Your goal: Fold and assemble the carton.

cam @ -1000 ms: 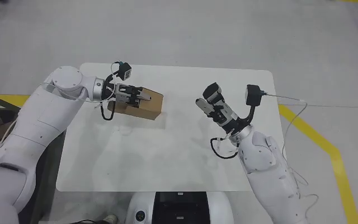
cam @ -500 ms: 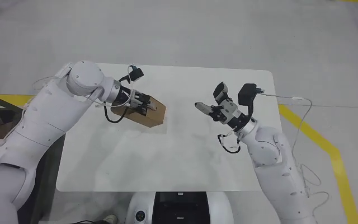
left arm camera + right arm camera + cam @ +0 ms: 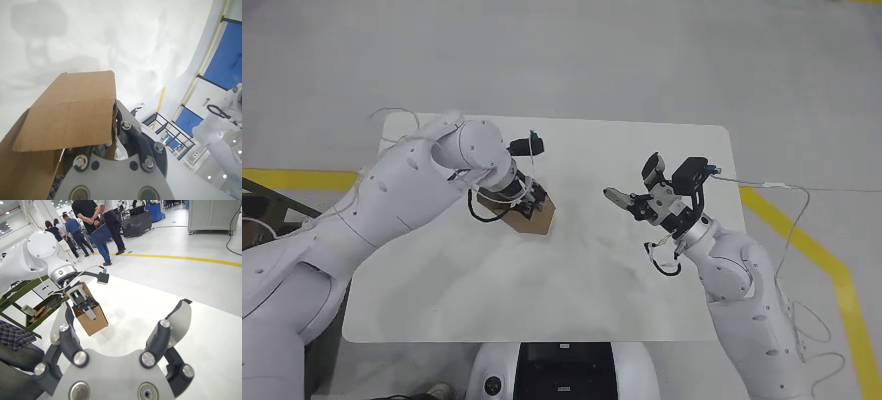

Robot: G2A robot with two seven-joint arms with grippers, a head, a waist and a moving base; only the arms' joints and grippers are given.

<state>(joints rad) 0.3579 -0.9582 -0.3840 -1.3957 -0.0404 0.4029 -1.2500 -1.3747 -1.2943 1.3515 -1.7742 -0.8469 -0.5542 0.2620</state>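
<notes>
The left arm bends in over the left-centre of the table (image 3: 542,290), wrist angled down. The left gripper (image 3: 525,200) is clamped on one wall of the tilted brown carton (image 3: 539,215), one finger inside its open top and one outside. The right arm points leftward from the right side; the right gripper (image 3: 627,196) is spread wide and holds nothing, well apart from the carton.

The carton (image 3: 533,213) is plain brown cardboard, partly formed into an open box, with one creased flap (image 3: 66,106) loose at its opening. It is tilted, a lower corner pointing down, over the left half of the desk (image 3: 542,290), pinched in the left hand (image 3: 528,204).
</notes>
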